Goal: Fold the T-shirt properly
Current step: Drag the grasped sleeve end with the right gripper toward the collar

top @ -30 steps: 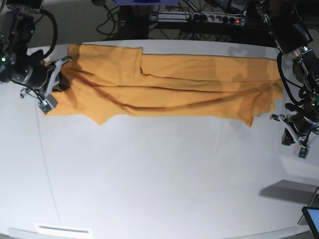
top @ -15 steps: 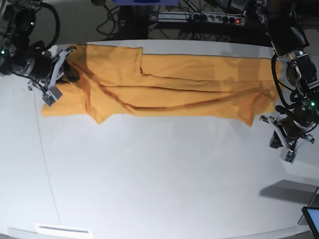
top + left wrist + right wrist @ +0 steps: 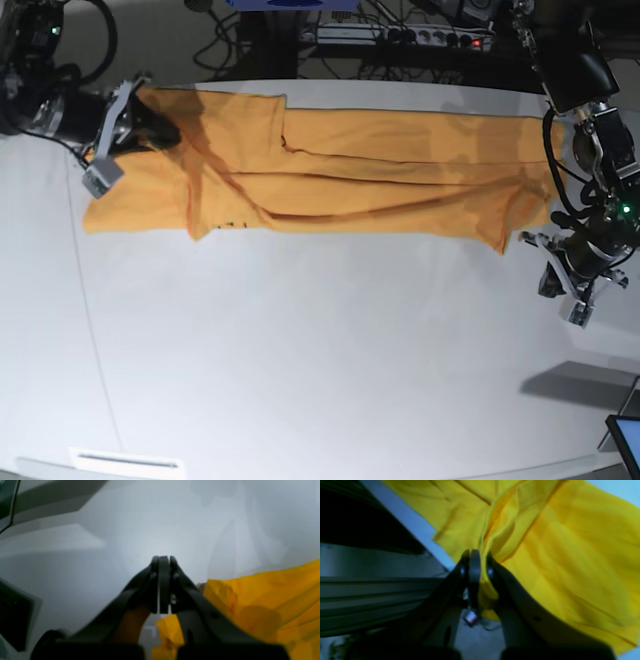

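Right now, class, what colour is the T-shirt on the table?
Plain orange-yellow; the T-shirt shows best in the base view.

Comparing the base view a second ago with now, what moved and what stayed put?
The right gripper, shut on the T-shirt, carried its pinched end toward the table's far edge, pulling that end of the cloth over and baring a small dark mark on the near hem. The left gripper, shut and empty, shifted slightly toward the shirt, beside it. The rest of the shirt lay as before.
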Controlling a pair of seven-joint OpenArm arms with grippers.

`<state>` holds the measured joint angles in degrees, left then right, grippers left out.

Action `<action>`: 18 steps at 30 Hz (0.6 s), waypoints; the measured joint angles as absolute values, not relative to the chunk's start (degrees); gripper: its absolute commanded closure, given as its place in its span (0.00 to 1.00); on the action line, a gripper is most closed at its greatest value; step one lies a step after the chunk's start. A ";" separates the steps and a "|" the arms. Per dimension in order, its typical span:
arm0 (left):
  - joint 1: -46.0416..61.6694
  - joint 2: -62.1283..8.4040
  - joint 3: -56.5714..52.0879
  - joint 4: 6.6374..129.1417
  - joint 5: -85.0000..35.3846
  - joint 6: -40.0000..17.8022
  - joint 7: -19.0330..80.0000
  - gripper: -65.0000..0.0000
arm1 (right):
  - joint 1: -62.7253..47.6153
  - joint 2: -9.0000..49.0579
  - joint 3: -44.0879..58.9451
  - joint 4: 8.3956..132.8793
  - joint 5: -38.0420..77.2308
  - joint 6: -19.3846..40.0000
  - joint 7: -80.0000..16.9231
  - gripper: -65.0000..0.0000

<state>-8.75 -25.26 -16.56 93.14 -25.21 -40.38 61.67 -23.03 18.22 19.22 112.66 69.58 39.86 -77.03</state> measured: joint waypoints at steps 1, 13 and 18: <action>-8.75 -25.28 -16.56 92.47 -25.36 -40.38 61.69 1.00 | -23.59 18.24 19.20 112.66 70.65 39.86 -77.12 1.00; -8.40 -25.28 -16.49 88.68 -24.34 -40.38 57.80 1.00 | -26.06 19.35 18.52 112.66 75.68 39.83 -77.34 1.00; -8.56 -25.26 -16.49 88.88 -24.71 -40.38 57.56 1.00 | -27.00 18.90 13.82 112.46 75.68 39.86 -77.01 1.00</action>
